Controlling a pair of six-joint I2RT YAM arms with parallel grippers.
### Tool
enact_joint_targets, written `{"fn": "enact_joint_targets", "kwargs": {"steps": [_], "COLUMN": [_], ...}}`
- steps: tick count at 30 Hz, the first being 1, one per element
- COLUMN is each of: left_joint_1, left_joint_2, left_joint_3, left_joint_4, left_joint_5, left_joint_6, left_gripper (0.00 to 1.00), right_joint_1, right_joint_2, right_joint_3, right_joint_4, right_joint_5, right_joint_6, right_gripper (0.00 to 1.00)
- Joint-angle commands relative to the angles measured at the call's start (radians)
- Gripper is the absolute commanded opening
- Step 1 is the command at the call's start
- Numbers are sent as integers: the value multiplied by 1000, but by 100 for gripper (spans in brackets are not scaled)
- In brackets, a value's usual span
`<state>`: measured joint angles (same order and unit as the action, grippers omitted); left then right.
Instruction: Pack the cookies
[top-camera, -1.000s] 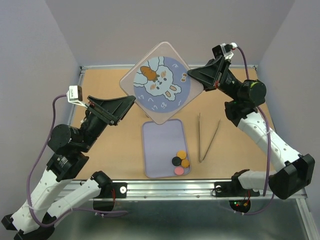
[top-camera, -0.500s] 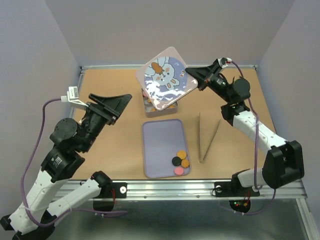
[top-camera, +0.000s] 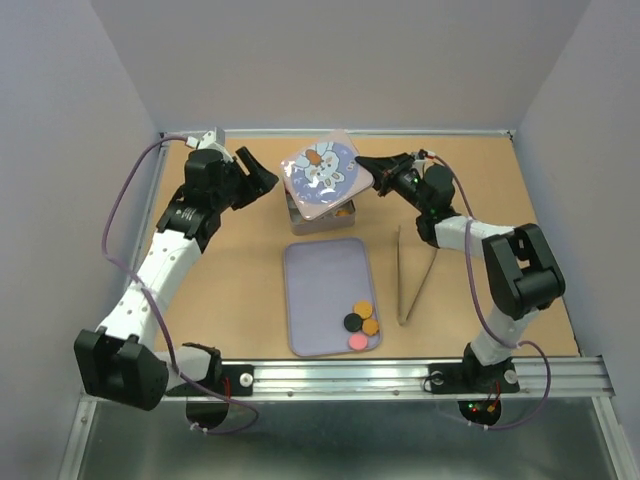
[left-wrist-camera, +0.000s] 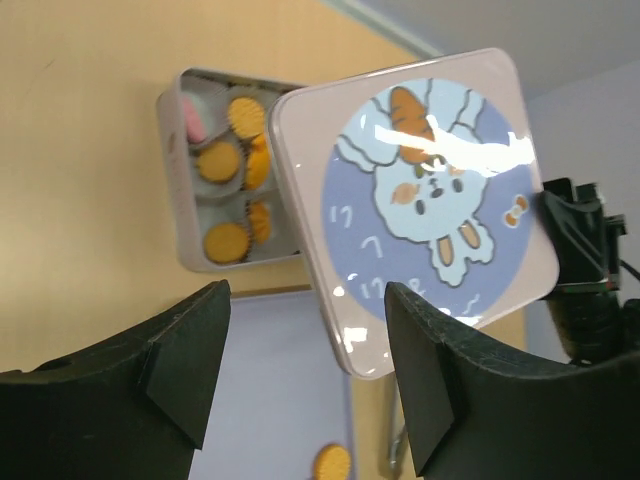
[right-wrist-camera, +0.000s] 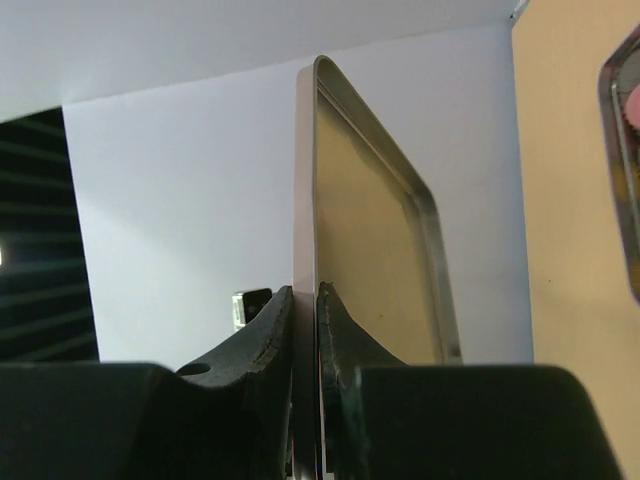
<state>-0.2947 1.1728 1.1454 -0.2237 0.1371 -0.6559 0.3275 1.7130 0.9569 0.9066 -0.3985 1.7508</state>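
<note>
Since a second ago the square pink tin lid with the blue rabbit picture (top-camera: 322, 172) has come down from high above the desk (top-camera: 225, 270) to hang tilted over the open square metal tin (top-camera: 298, 222). Our left tool (top-camera: 260, 174) has swung in beside it, jaws apart and empty. Our right tool (right-wrist-camera: 305, 300) pinches the lid's rim. Small orange round cookies (left-wrist-camera: 228, 240) sit in the tin; a few more lie on the lavender tray (top-camera: 320, 275). We should line the lid's corners up with the tin, level it, then lower it evenly.
</note>
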Motion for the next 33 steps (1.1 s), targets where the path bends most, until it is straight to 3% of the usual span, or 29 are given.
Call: {"fn": "enact_joint_targets", "kwargs": {"steps": [1, 9, 23, 33], "left_joint_1": [52, 63, 74, 74], "left_joint_2": [68, 209, 421, 550], "left_joint_3": [-13, -92, -42, -16], "left_joint_4": [127, 345, 353, 406], "left_joint_5": [168, 248, 236, 266], "left_joint_6": [128, 150, 222, 234], "left_gripper": [73, 73, 72, 72], "right_joint_1": [-2, -4, -2, -4], "right_joint_2": [97, 253, 485, 553], "right_joint_3": [-62, -84, -60, -50], "right_joint_4": [285, 400, 621, 686], "right_joint_5": [79, 133, 225, 271], "right_joint_6": [99, 90, 174, 170], "right_gripper": [1, 0, 0, 1]}}
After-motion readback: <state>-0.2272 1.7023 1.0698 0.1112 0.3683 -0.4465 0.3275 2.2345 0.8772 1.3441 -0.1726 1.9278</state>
